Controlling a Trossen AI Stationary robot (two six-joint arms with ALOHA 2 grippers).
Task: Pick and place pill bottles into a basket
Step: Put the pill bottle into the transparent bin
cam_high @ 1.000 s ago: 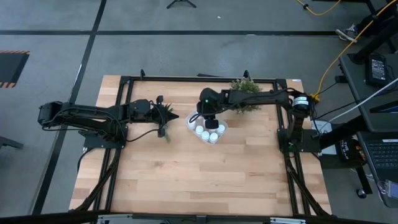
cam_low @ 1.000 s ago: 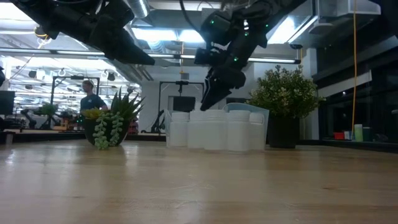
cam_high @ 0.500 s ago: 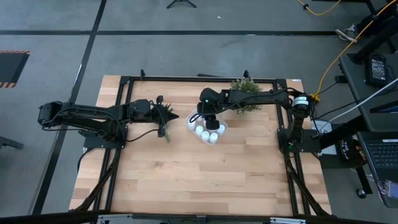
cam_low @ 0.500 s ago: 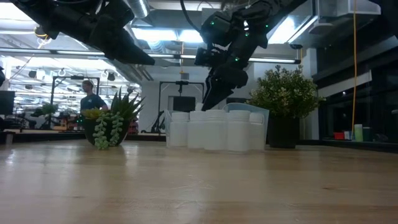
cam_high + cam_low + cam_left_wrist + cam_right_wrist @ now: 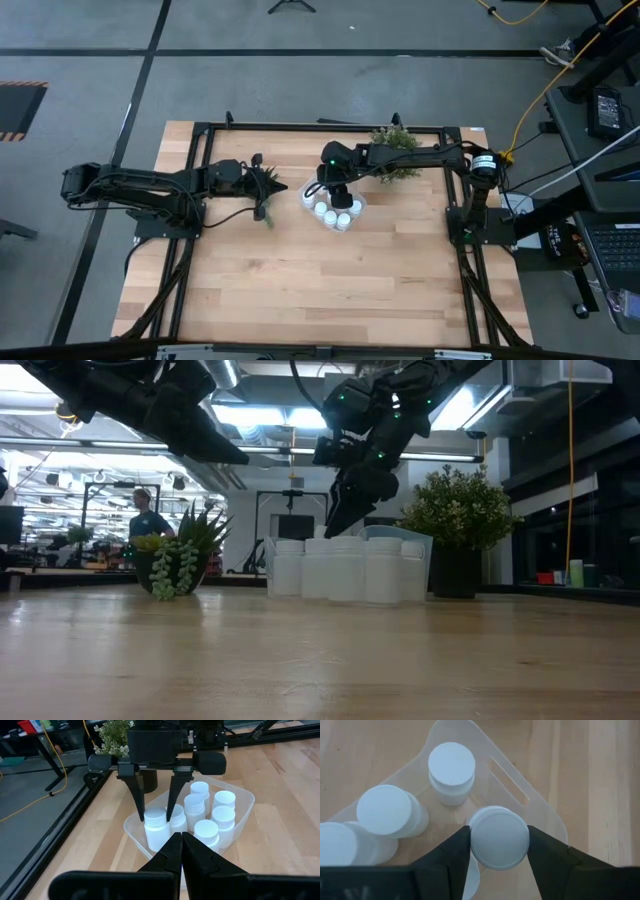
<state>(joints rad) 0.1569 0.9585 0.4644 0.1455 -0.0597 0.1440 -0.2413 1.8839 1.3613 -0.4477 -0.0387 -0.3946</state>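
- Standing inside the basket [image 5: 243, 802], near the tabletop's far edge at mid-width: the pill bottles [image 5: 216, 817], upright and clustered.
- Hovering over the basket: the right gripper [image 5: 154, 812], fingers spread on either side of one bottle [image 5: 499, 838]; a grip cannot be told.
- Waiting toward the tabletop's left edge: the left gripper [image 5: 181, 845], fingers pressed together.

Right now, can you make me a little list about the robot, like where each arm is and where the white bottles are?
Right gripper: above the basket, fingers either side of one pill bottle
Basket: clear tub at the far middle of the table
Pill bottles in basket: at least six, standing upright
Left gripper: shut, empty, pointing at the basket from beside the spiky plant
Bushy plant: right beside the basket
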